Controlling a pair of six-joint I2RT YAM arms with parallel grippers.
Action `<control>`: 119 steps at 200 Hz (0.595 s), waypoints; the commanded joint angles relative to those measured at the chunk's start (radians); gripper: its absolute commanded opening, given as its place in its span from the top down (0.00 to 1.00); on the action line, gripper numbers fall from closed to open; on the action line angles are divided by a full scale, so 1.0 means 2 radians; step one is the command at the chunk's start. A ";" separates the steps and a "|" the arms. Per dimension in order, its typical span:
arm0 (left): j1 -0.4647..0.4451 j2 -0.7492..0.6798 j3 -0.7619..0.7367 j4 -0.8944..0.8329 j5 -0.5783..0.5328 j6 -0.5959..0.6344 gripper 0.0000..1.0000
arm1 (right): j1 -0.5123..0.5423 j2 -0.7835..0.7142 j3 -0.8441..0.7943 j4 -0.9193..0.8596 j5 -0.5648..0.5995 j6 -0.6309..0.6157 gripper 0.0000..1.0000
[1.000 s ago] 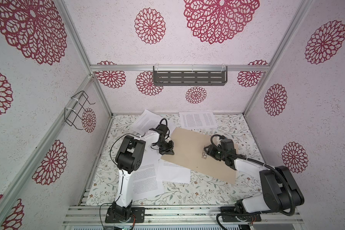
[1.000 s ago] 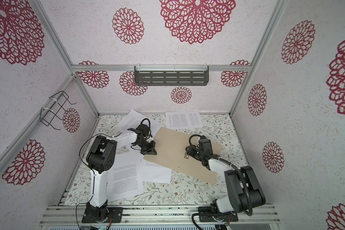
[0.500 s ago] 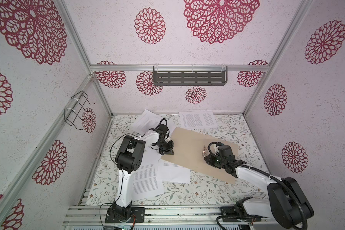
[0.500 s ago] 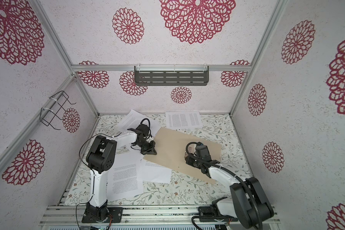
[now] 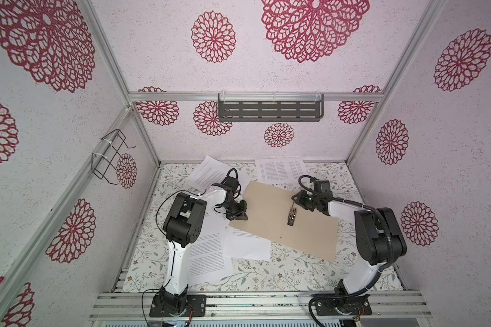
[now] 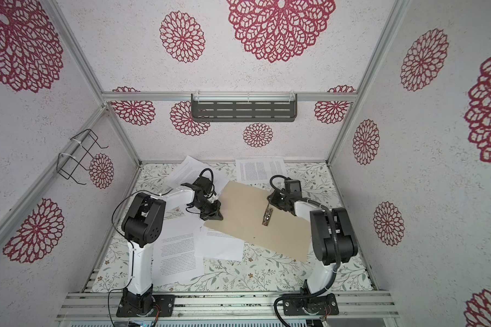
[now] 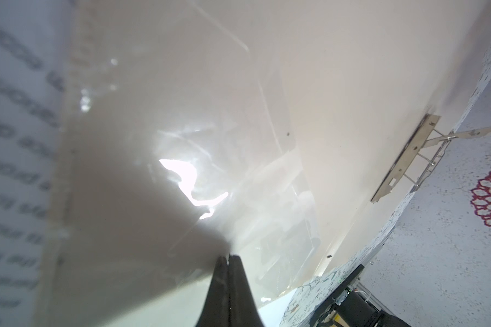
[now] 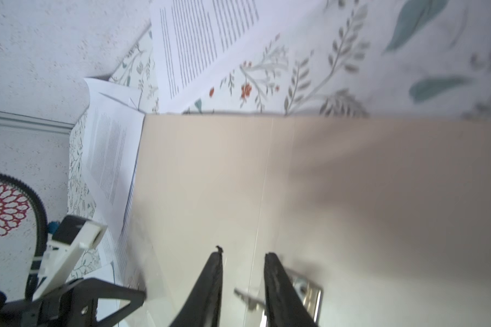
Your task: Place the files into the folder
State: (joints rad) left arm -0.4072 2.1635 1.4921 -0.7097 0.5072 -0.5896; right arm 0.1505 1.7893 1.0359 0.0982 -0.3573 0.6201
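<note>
Folder (image 5: 269, 226): tan, open flat on the floral counter (image 5: 295, 271), with a metal clip (image 5: 291, 216) on its spine.
Files (image 5: 210, 254): white printed sheets lying loose around the folder. Some are tucked under its left edge and one lies beyond its far edge.
Left gripper (image 7: 228, 256): fingers pressed together, tips at the folder's left edge.
Right gripper (image 8: 244, 253): fingers spread, over the clip's far end.

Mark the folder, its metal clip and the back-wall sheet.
folder (image 5: 267, 223), in a top view, bare card beside the clip.
metal clip (image 5: 291, 217), in a top view, middle of its strip.
back-wall sheet (image 5: 280, 170), in a top view, printed text.
</note>
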 commanded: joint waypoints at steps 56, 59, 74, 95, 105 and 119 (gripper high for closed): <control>-0.020 -0.026 0.029 -0.031 0.010 0.014 1.00 | -0.009 -0.182 -0.080 -0.118 0.041 -0.035 0.21; -0.020 -0.031 0.030 -0.030 0.015 0.014 1.00 | -0.010 -0.192 -0.091 -0.120 0.046 -0.035 0.19; -0.019 -0.051 0.034 -0.032 0.022 0.015 0.94 | -0.016 -0.238 -0.140 -0.139 0.071 -0.031 0.12; -0.010 -0.081 0.031 -0.045 -0.011 0.016 0.72 | -0.031 -0.299 -0.198 -0.158 0.083 -0.016 0.01; -0.001 -0.093 0.025 -0.054 -0.039 0.019 0.57 | -0.040 -0.318 -0.218 -0.164 0.080 -0.011 0.01; 0.010 -0.117 0.013 -0.059 -0.077 0.022 0.30 | -0.052 -0.339 -0.235 -0.178 0.083 -0.007 0.01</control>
State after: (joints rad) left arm -0.4335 2.0296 1.5272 -0.7921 0.4778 -0.5663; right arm 0.0795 1.1843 0.6067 -0.1822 -0.2356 0.5793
